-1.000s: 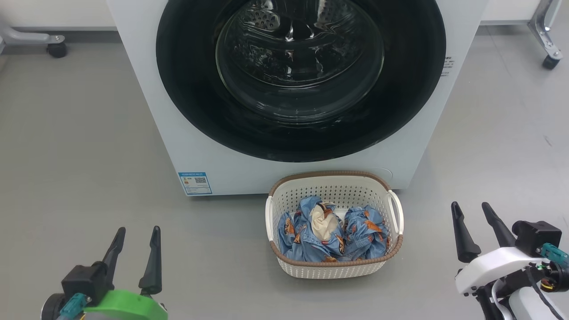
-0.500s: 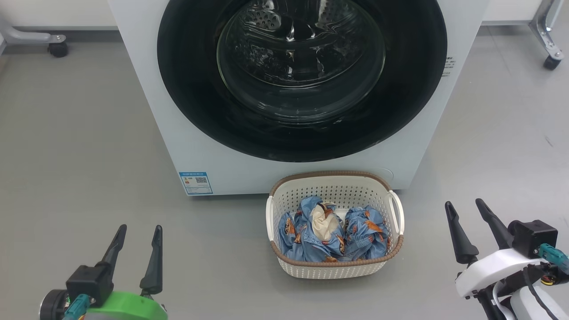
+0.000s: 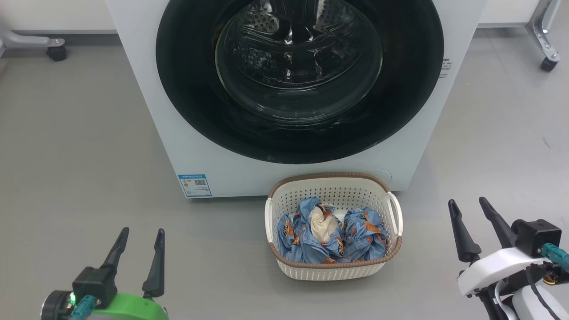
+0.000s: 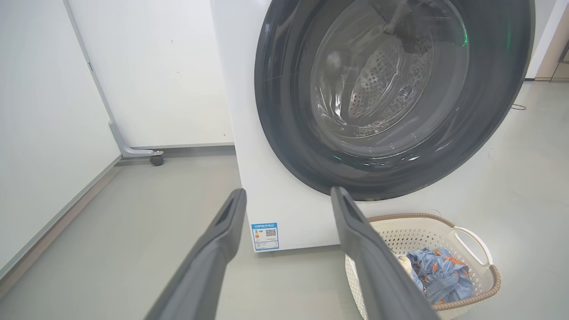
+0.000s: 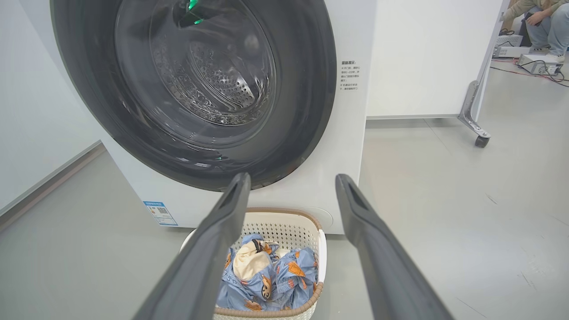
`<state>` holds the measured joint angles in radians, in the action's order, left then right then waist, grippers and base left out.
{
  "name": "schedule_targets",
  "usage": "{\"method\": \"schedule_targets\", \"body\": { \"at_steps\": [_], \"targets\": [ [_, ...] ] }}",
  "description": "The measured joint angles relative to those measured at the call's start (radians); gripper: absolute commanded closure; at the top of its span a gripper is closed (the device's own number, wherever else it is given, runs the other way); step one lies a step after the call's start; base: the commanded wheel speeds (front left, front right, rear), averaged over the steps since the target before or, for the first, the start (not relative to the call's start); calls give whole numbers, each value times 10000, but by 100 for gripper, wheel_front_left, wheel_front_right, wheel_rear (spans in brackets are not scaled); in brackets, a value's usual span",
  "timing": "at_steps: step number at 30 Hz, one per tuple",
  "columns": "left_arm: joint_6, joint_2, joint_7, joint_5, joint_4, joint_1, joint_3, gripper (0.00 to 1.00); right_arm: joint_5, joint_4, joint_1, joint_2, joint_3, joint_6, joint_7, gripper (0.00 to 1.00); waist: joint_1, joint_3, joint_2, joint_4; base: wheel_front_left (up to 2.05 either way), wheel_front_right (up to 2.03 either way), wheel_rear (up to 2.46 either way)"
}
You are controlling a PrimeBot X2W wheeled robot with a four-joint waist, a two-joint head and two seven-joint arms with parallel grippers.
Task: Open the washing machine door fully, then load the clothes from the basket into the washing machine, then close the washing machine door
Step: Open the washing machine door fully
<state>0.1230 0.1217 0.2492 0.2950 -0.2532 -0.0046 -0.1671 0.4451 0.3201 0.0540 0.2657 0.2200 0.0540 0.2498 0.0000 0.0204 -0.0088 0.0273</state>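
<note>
Dark fingers spread wide and holding nothing, the left gripper (image 3: 142, 230) hovers at the near left and the right gripper (image 3: 466, 201) at the near right. Each hangs over bare grey floor (image 3: 66, 155) and touches nothing.

Between them, a little right of centre, the basket (image 3: 331, 174) sits on the floor just in front of the washing machine (image 3: 200, 164). The clothes (image 3: 329, 229) are bunched inside it in two blue heaps, one showing a cream lining. Beyond the basket, the washing machine door (image 3: 300, 75) lies flush against the white front, shut by every sign, with the steel drum seen through its glass. A small blue label (image 3: 194, 185) marks the machine's lower left corner, and a caster (image 3: 546, 65) of a wheeled frame stands at the far right.

On this evidence the job has not begun. The door has yet to be opened, no garment has left the basket, and the closing comes last, so all three steps remain. The first calls for a gripper to reach the door's edge, which is well apart from both at present. Where a handle or catch lies, the pictures do not make plain.
</note>
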Motion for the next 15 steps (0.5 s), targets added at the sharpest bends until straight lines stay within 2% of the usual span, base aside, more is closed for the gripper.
{"method": "schedule_targets", "body": {
  "at_steps": [15],
  "targets": [
    [10, 23, 0, -305, 4, 0, 33, 0, -186, -50, -9, -113, -140, 71, 0, 0, 0, 42, 0, 26, 21, 21, -42]
  ]
}}
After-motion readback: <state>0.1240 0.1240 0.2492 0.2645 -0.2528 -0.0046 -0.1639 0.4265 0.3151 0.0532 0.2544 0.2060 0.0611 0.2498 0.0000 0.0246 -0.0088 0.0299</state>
